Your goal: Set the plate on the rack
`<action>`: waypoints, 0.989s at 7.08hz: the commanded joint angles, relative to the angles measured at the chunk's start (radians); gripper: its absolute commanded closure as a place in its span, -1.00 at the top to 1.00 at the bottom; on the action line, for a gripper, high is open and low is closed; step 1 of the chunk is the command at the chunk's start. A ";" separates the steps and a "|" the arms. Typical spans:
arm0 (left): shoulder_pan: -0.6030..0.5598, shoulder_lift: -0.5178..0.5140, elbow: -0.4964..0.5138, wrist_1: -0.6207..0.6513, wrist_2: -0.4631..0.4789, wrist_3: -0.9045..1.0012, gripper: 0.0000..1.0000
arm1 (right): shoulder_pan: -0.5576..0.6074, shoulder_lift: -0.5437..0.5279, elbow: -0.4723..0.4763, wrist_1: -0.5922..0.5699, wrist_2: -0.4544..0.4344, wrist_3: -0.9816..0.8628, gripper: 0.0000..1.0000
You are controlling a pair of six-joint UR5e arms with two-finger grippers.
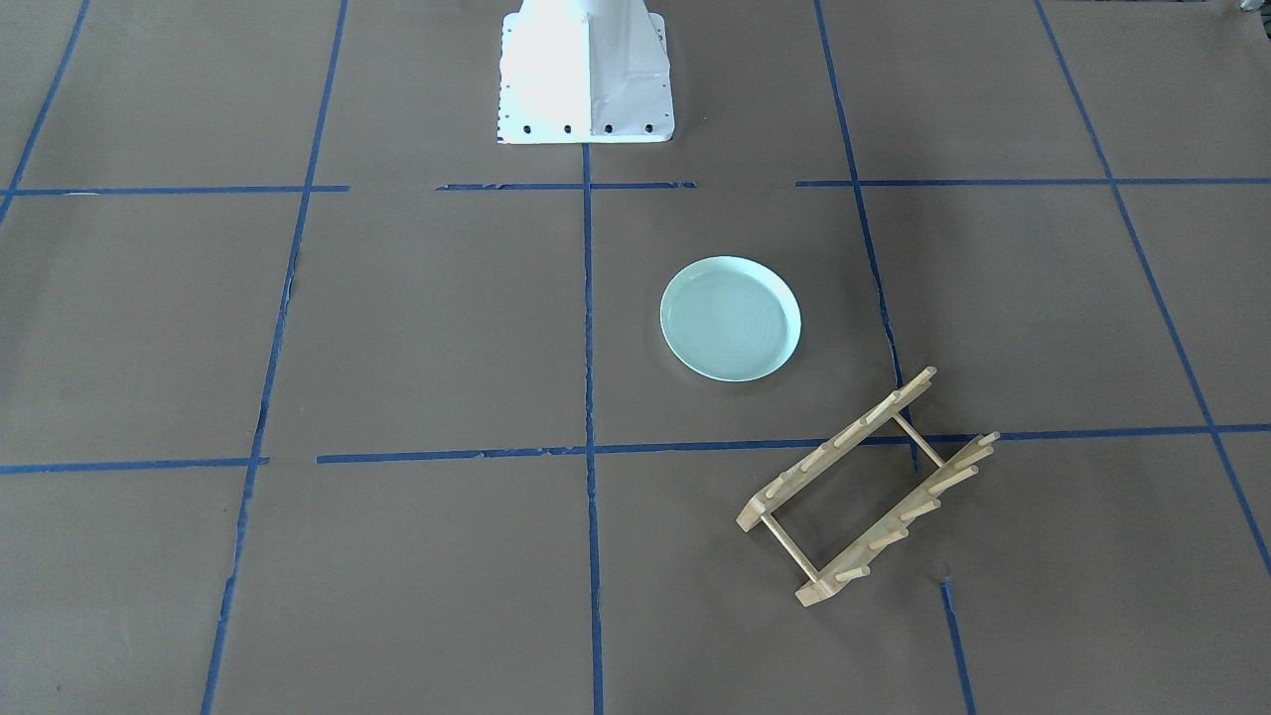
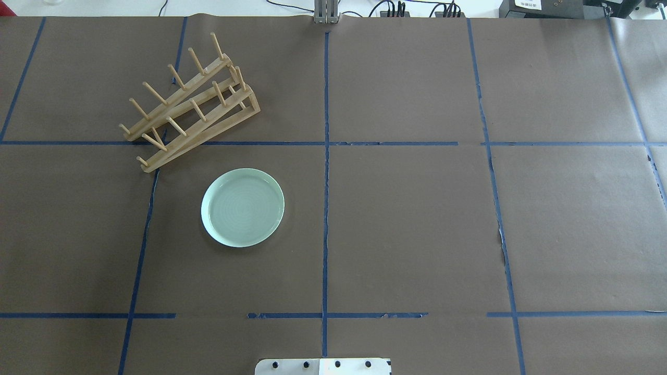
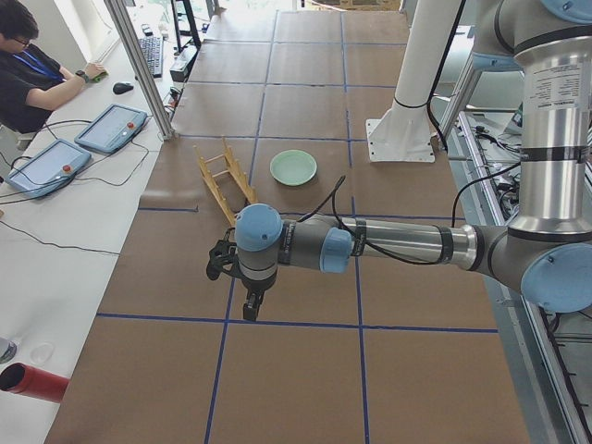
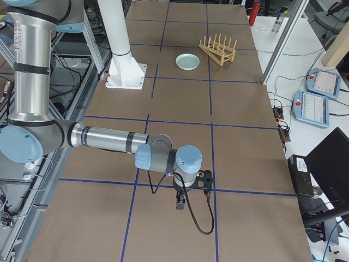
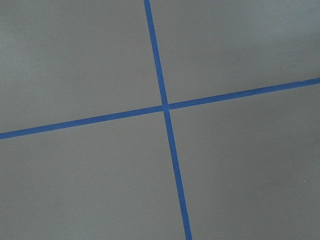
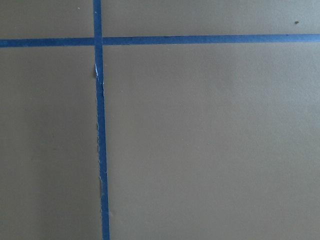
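The pale mint-green plate (image 1: 730, 318) lies flat on the brown table, also seen in the overhead view (image 2: 243, 207). The wooden rack (image 1: 864, 487) stands just beyond it on the robot's left side (image 2: 190, 101), apart from the plate and holding nothing. My left gripper (image 3: 250, 310) hangs over the table far from both, toward the table's left end. My right gripper (image 4: 181, 204) hangs over the opposite end. Both show only in the side views, so I cannot tell whether they are open or shut. Both wrist views show only brown paper and blue tape.
The robot's white base (image 1: 586, 74) stands at the table's near-middle edge. Blue tape lines (image 2: 326, 156) divide the brown paper into squares. An operator (image 3: 32, 74) sits at a side desk with teach pendants (image 3: 111, 128). A red cylinder (image 3: 32, 381) lies there too.
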 commanded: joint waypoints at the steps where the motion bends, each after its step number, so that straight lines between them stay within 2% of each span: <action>1: 0.000 -0.030 0.015 -0.008 0.000 -0.002 1.00 | 0.000 0.000 0.000 0.000 0.000 0.000 1.00; 3: 0.000 -0.040 0.026 -0.047 -0.026 0.000 1.00 | 0.000 0.000 0.001 0.000 0.000 0.000 1.00; 4: 0.027 -0.046 0.000 -0.127 -0.025 -0.049 1.00 | 0.000 0.000 0.000 0.000 0.000 0.000 1.00; 6: 0.171 -0.095 -0.087 -0.192 -0.003 -0.443 1.00 | 0.000 0.000 0.002 0.000 0.000 0.000 1.00; 7: 0.271 -0.148 -0.139 -0.190 0.077 -0.651 1.00 | 0.000 0.000 0.002 0.000 0.000 0.000 1.00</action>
